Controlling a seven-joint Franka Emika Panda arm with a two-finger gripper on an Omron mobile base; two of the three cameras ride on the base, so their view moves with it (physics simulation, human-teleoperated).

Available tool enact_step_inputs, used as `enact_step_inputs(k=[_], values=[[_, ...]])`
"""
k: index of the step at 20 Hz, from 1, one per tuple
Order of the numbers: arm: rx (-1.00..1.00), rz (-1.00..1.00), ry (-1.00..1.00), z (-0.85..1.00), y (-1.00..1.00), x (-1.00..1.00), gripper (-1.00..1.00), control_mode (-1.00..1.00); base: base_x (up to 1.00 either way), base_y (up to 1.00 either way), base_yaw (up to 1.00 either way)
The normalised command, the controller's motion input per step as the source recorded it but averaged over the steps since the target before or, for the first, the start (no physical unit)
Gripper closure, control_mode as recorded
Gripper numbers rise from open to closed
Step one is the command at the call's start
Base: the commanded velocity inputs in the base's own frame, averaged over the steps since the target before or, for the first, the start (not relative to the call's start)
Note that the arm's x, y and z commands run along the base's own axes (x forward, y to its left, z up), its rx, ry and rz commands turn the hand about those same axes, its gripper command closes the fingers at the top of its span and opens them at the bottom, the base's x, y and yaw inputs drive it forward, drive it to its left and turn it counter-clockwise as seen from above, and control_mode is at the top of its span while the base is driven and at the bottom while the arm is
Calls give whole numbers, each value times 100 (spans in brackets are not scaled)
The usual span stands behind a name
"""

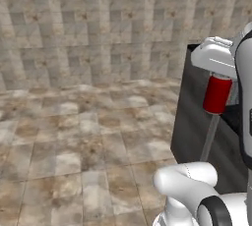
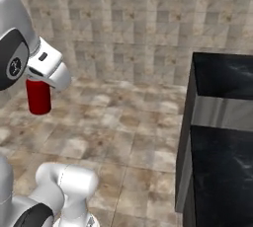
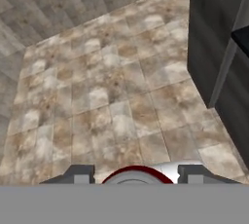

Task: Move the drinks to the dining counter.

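A glossy black table [image 2: 222,78] with white veins and a raised ledge stands on the brown tiled floor [image 1: 74,131], its near corner bare.

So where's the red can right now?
The red can hangs in the gripper, held off the tiled floor, with the dining counter to the robot's right.

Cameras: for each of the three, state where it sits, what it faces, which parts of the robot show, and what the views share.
Left base view: sits behind the arm on its left, faces floor and tiled wall; arm at right, claw shut on the red can, beside the dining counter.
Right base view: behind on the right; arm at left, same can, counter at right.
Hand view: on the hand, looks down at the floor; fingertips flank the can's top.
Shared: can, counter, tiled floor.
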Motion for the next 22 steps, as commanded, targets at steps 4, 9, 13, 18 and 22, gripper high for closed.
enact_step_inputs(k=[4, 9, 13, 18, 22], values=[[0, 0, 0, 0, 0, 0, 100, 100, 100, 0, 0], [0, 0, 0, 0, 0, 0, 100, 100, 100, 0, 0], [0, 0, 0, 0, 0, 0, 100, 100, 100, -15, -17], [0, 0, 0, 0, 0, 0, 100, 100, 39, -15, -81], [0, 0, 0, 0, 0, 0, 100, 100, 0, 0, -100]])
